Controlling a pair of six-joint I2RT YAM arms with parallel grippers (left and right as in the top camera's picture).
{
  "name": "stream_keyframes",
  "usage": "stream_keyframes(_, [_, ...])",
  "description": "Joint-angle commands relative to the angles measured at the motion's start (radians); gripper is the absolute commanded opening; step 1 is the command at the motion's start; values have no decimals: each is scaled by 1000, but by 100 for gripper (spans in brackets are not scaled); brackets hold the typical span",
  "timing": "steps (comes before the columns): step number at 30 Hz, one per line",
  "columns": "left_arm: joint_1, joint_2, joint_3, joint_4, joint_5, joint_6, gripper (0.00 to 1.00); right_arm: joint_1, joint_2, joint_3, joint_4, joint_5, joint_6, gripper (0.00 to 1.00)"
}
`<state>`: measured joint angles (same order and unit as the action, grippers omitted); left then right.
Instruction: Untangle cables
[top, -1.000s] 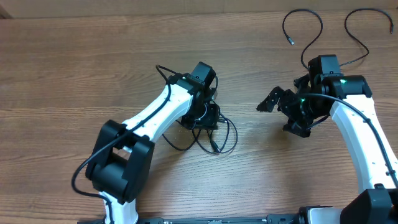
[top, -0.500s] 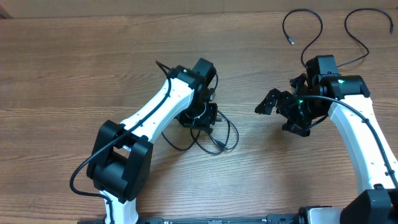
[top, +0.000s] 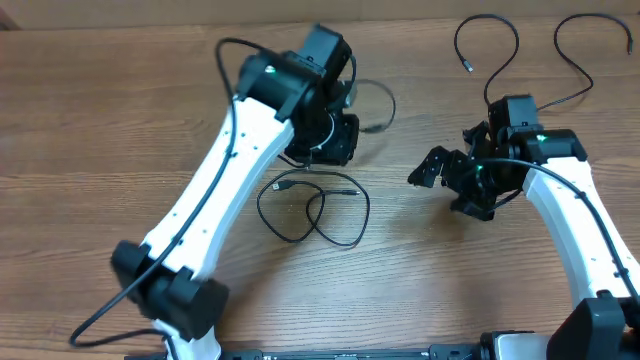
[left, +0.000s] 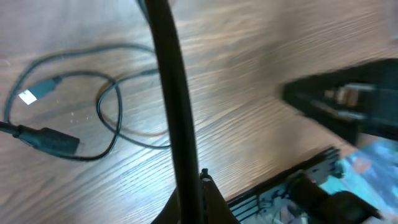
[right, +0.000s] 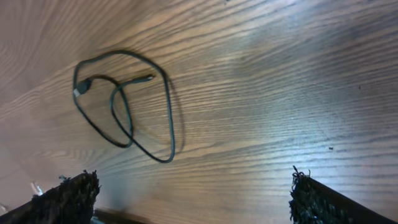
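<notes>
One thin black cable (top: 390, 105) hangs in a small loop from my left gripper (top: 335, 140), which is raised above the table. In the left wrist view this cable (left: 171, 93) runs straight up out of the left gripper (left: 199, 186), whose jaws are shut on it. A second cable (top: 312, 207) lies on the wood in loose crossed loops, its plug (left: 29, 96) showing at the left. The same looped cable (right: 124, 102) shows in the right wrist view. My right gripper (top: 447, 172) hovers open to the right of it, fingers (right: 68, 199) wide apart and holding nothing.
One more black cable lies in open curves at the back right corner, behind the right arm. The wooden table (top: 100, 120) stretches bare to the left. The front edge of the table (left: 273, 186) runs near the arm bases.
My left gripper shut on one cable, then rose and moved toward the back, pulling it out of the tangle. The other cable stayed on the table in loose loops. The right arm barely moved.
</notes>
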<state>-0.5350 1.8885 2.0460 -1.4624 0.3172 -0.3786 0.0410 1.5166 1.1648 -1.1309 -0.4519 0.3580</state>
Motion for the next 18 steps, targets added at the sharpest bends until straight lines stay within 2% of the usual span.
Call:
stream_keyframes(1, [6,-116,67,-5,-6,-3,4,5,4,-60,40,5,-11,100])
stream_keyframes(7, [6,-243,66,0,-8,-3,4,5,5,-132,90,-41,-11,100])
stream_keyframes(10, [6,-290,66,-18,-20,-3,4,5,4,-134,109,-152,-12,100])
stream_keyframes(13, [6,-294,66,-93,-83,-81,4,5,4,-134,171,-301,-12,100])
stream_keyframes(18, [6,-294,66,-151,-86,-241,4,5,4,-134,249,-527,-12,100])
